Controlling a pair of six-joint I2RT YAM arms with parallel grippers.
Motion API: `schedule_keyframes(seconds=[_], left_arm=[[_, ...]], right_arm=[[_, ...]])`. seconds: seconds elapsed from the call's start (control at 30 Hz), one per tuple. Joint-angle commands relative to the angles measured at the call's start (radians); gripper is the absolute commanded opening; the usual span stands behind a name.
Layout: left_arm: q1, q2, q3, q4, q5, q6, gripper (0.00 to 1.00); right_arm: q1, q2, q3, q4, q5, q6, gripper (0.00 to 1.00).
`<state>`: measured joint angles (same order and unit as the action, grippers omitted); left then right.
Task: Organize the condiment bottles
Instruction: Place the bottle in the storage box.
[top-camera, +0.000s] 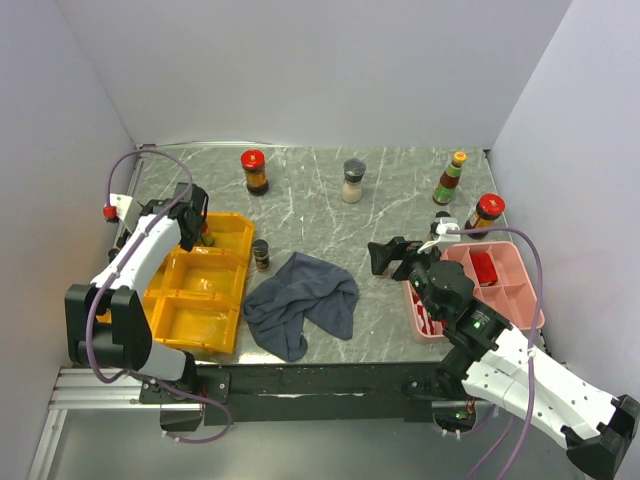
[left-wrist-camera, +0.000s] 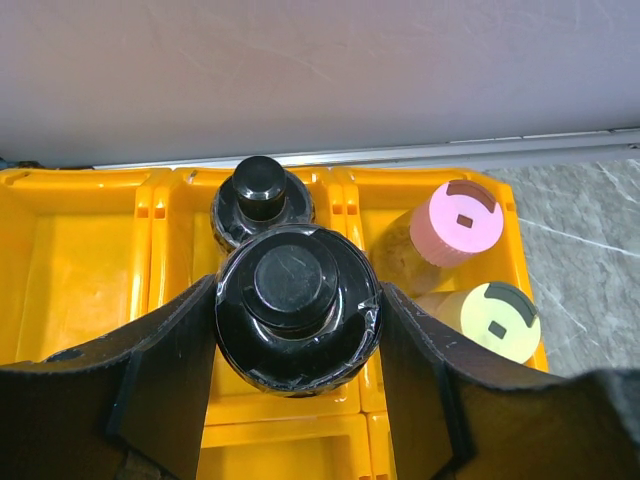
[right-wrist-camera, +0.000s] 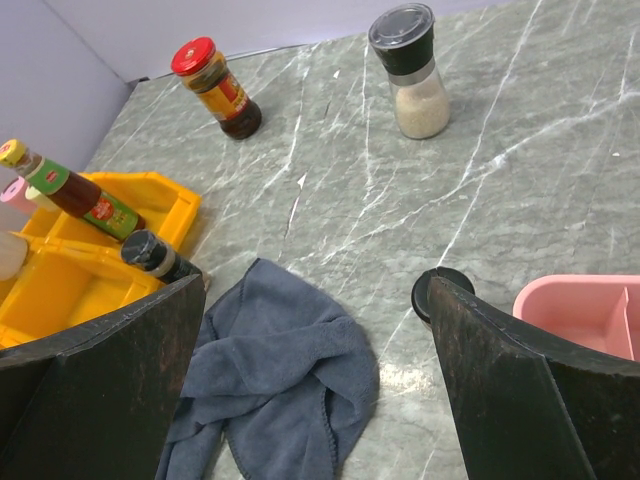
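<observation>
The left gripper clamps a black-capped bottle between its fingers, over the yellow tray. Just beyond sits a second black cap; right of the fingers stand a pink cap and a pale-green cap. The right gripper gapes wide and empty, with the cloth on the table away from its fingers. A dark disc by its right finger may be a cap.

From the left wrist, the black-capped bottle shows only its cap; its body is hidden beneath. A second black-capped bottle behind is partly covered. A finger of the right hand hides part of a black cap, and the pink tray runs off the picture's edge.
</observation>
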<state>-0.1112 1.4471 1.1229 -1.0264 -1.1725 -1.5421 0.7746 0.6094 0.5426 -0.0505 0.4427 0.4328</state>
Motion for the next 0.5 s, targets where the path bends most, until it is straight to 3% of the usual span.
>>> schedule_keyframes(seconds=[0.0,0.27,0.47], left_arm=[[0.016,-0.007,-0.048,0.121,0.091,0.080,0.05],[0.019,0.053,0.014,-0.020,0.047,-0.013,0.02],[0.019,0.058,0.034,-0.029,0.043,0.000,0.01]], right_arm=[[-0.001,-0.002,0.036,0.046,0.013,-0.006,1.00],[-0.001,0.003,0.034,0.047,0.007,-0.002,1.00],[-0.001,0.004,0.034,0.047,0.007,-0.005,1.00]])
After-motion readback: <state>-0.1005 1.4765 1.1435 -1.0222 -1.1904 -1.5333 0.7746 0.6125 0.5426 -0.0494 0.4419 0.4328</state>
